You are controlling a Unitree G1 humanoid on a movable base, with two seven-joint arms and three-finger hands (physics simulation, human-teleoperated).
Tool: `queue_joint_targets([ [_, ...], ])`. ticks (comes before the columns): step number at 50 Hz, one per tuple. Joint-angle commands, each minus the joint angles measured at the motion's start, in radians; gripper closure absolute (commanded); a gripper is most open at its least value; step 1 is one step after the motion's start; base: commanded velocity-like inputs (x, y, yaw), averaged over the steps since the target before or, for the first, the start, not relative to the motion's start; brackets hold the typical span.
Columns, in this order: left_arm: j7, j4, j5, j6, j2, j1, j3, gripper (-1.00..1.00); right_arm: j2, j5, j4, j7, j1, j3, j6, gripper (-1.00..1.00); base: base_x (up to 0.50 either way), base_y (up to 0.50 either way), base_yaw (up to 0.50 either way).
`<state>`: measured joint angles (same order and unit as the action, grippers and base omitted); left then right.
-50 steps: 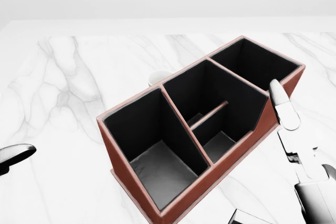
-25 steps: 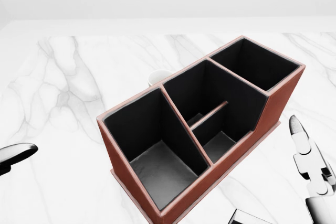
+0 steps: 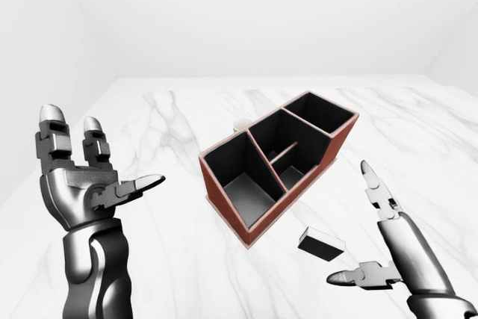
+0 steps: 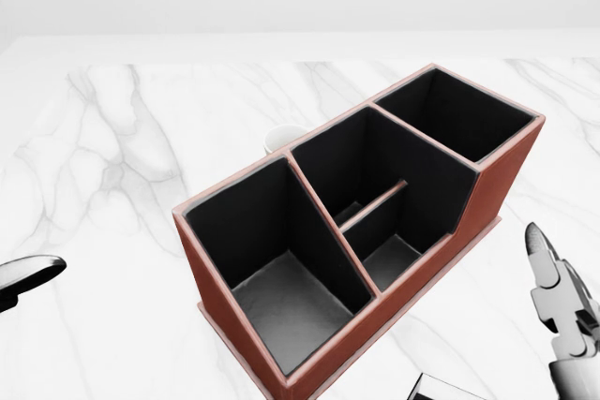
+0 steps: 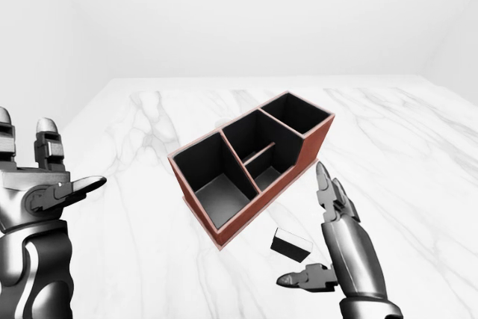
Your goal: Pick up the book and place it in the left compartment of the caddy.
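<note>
- Compared with the earlier head-view pictures, the right hand (image 3: 377, 240) is now lower: a second ago its long finger stood against the right end wall of the caddy (image 3: 278, 162), and now the finger and part of the hand show near the lower right corner of that view, apart from the caddy.
- Nothing else moves: the caddy, the marble surface (image 3: 172, 121) and the camera keep the same place.
- I judge that the right hand is leaving the caddy and going down toward the book (image 3: 321, 243), so the picking step is only beginning.
- Its fingers are spread apart and hold nothing; one finger points up and the thumb (image 3: 358, 276) points to the left of the left-eye view.
- The book, a small dark block, stands upright on the surface just beside the caddy's long side wall, toward the near edge of the surface. It is not touching the caddy, as far as I can tell.
- The book sits between the caddy and the right hand, near the thumb but not in contact with it.
- The left hand (image 3: 78, 177) is raised over the left side of the surface, well apart from the book, with its fingers open and empty.
- The caddy's left compartment (image 4: 277, 269) is empty and unobstructed.
</note>
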<state>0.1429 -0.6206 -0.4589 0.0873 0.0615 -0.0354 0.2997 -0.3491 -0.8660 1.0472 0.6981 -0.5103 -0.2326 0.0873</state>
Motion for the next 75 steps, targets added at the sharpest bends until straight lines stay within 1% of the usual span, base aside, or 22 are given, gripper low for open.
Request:
queue_joint_targets([
  [1,0.016,0.088,0.017,0.0,-0.004,0.021,-0.009,-1.0,0.0,0.002,0.0,0.0,0.025,-0.017,0.0,-1.0,0.0,0.0,0.0],
  [3,0.017,0.085,0.017,0.0,-0.003,0.02,-0.009,-1.0,0.0,0.0,0.0,0.0,0.017,-0.006,0.0,-1.0,0.0,0.0,0.0],
  [4,0.018,0.08,0.015,0.0,-0.003,0.019,-0.008,-1.0,0.013,0.0,0.0,0.0,0.005,0.011,0.0,-1.0,0.0,0.0,0.0],
  [7,0.018,0.076,0.011,0.0,-0.002,0.019,-0.003,-1.0,0.089,-0.001,0.0,0.0,-0.004,0.053,0.0,-1.0,0.0,0.0,0.0],
  [9,0.018,0.079,0.012,0.0,-0.002,0.02,-0.003,-1.0,0.124,0.005,0.0,0.0,-0.011,0.074,0.0,-1.0,0.0,0.0,0.0],
  [13,0.02,0.075,0.008,0.0,0.0,0.021,0.0,-1.0,0.178,0.02,-0.007,0.0,-0.027,0.091,0.0,-1.0,0.0,0.0,0.0],
  [16,0.02,0.076,0.008,0.0,0.0,0.021,0.0,-1.0,0.203,0.039,-0.035,0.0,-0.02,0.073,0.0,-1.0,0.0,0.0,0.0],
  [21,0.018,0.077,0.009,0.0,-0.002,0.019,-0.002,-1.0,0.211,0.053,-0.051,0.0,-0.008,0.055,0.0,-1.0,0.0,0.0,0.0],
  [22,0.021,0.073,0.011,0.0,-0.002,0.02,-0.004,-1.0,0.207,0.063,-0.067,-0.014,-0.032,0.057,0.0,-1.0,0.0,0.0,0.0],
  [25,0.018,0.08,0.014,0.0,-0.003,0.02,-0.007,-1.0,0.208,0.071,-0.095,-0.027,-0.036,0.048,0.0,-1.0,0.0,0.0,0.0],
  [34,0.02,0.078,0.009,0.0,0.0,0.023,-0.002,-1.0,0.198,0.094,-0.136,-0.017,-0.008,-0.02,0.0,-1.0,0.0,0.0,0.0],
  [42,0.022,0.07,0.004,0.0,0.001,0.023,0.003,-1.0,0.183,0.106,-0.167,-0.011,0.0,-0.056,0.0,-1.0,0.0,0.0,0.0],
  [51,0.019,0.078,0.006,0.0,0.001,0.023,0.002,-1.0,0.183,0.126,-0.216,0.0,0.025,-0.106,0.0,-1.0,0.0,0.0,0.0],
  [63,0.02,0.074,0.007,0.0,0.0,0.022,0.0,-1.0,0.204,0.152,-0.32,0.0,0.052,-0.141,0.0,-1.0,0.0,0.0,0.0],
  [75,0.024,0.063,0.005,0.0,0.0,0.021,0.001,-1.0,0.267,0.151,-0.41,-0.008,0.126,-0.16,0.0,-1.0,0.0,0.0,0.0],
])
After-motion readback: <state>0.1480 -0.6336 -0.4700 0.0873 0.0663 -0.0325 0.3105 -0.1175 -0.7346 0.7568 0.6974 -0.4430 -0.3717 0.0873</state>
